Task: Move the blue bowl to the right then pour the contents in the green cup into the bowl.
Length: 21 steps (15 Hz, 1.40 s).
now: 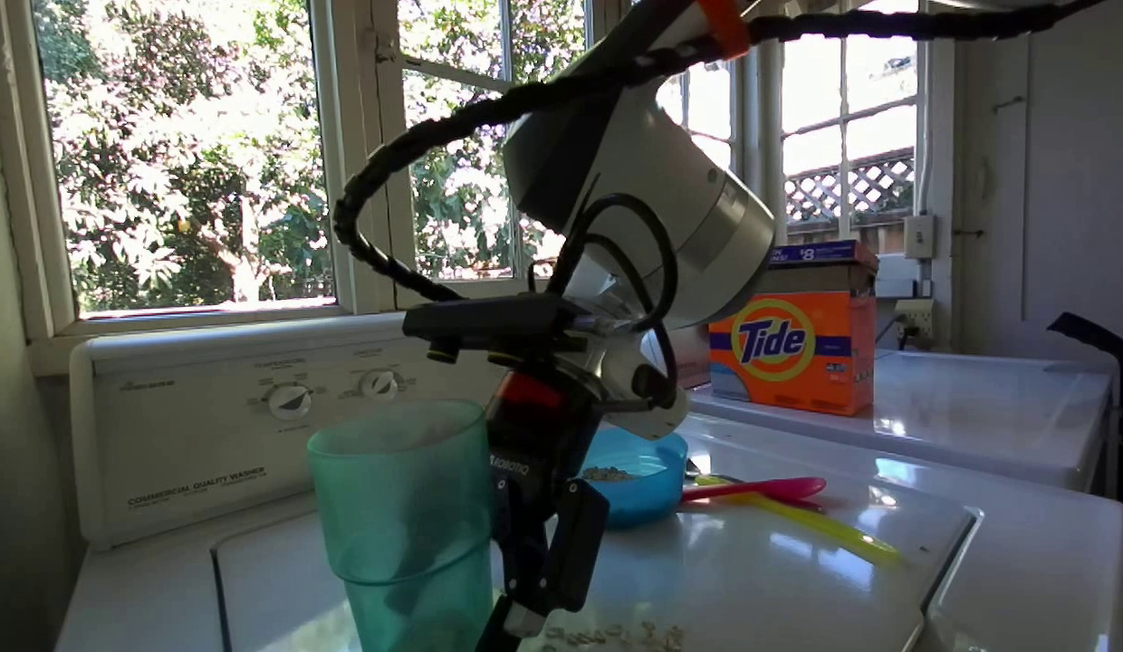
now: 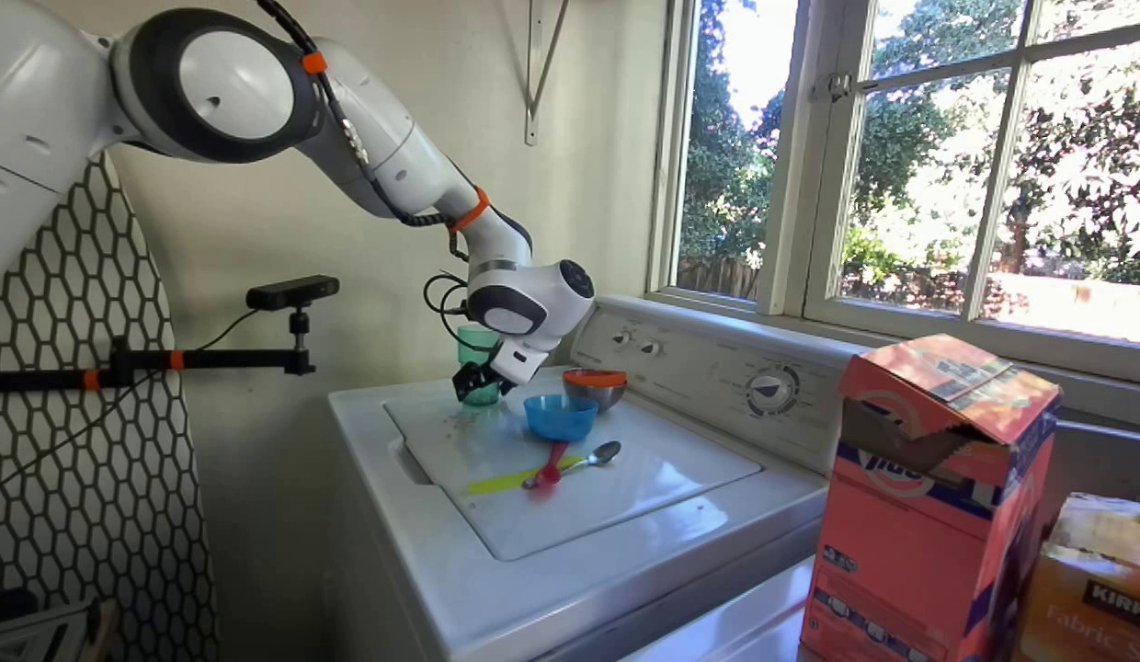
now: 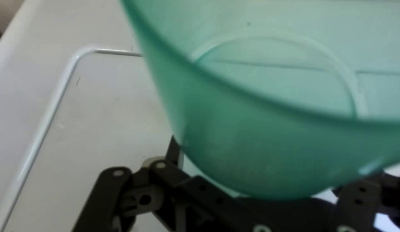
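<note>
Gripper (image 3: 258,175): marked "ROBOTIQ"; fingers (image 3: 193,190) flank green cup (image 1: 403,503); clenched or released, I cannot tell.
Green cup: upright, near blue bowl (image 2: 559,419).
Blue bowl: on washer (image 2: 579,533), pale bits (image 1: 607,474) inside.
Washer panel (image 1: 190,439): "COMMERCIAL QUALITY WASHER".
Orange box (image 1: 797,380): "Tide".
Carton (image 2: 1085,607): "KIRK…", "Fabric S…".

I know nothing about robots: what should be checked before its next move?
1. Green cup upright: ok.
2. Nothing left in the cup: ok where visible; the wrist view shows no pale bits inside.
3. Pale bits in the blue bowl: ok.
4. Washer lid free of spills: not ok; scattered bits lie near the cup.
5. Jaws free of the cup: cannot tell; they are right at it, contact unclear.
</note>
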Tool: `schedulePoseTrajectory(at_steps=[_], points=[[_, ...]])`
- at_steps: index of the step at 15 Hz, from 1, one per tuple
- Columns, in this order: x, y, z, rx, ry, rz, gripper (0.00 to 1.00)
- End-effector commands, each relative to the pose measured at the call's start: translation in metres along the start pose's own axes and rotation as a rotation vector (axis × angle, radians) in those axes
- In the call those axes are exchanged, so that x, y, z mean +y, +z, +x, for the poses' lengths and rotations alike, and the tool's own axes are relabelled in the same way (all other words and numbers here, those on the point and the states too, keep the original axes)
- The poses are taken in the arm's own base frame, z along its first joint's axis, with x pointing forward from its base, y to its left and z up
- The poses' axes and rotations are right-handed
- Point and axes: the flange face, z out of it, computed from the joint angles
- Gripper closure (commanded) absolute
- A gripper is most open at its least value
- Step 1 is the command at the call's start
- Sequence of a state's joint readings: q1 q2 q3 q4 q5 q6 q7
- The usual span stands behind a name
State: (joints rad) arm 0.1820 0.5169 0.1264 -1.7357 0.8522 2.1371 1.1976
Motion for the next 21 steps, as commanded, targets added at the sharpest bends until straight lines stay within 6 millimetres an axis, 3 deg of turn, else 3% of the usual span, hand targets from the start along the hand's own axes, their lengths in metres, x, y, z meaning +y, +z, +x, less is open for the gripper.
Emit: schedulePoseTrajectory(at_steps=[1, 4, 5, 7, 9, 13, 15, 21], points=[[-0.011, 0.006, -0.001, -0.031, 0.034, -0.002, 0.00], [-0.015, 0.007, 0.000, -0.040, 0.053, -0.003, 0.02], [-0.016, 0.008, 0.001, -0.042, 0.060, -0.004, 0.25], [-0.016, 0.009, 0.001, -0.046, 0.066, -0.007, 0.30], [-0.019, 0.007, 0.000, -0.052, 0.067, -0.002, 0.47], [-0.018, 0.005, 0.001, -0.043, 0.067, -0.018, 0.50], [-0.016, -0.006, 0.001, -0.056, 0.062, -0.045, 0.50], [0.000, -0.070, -0.015, -0.059, 0.012, -0.088, 0.50]])
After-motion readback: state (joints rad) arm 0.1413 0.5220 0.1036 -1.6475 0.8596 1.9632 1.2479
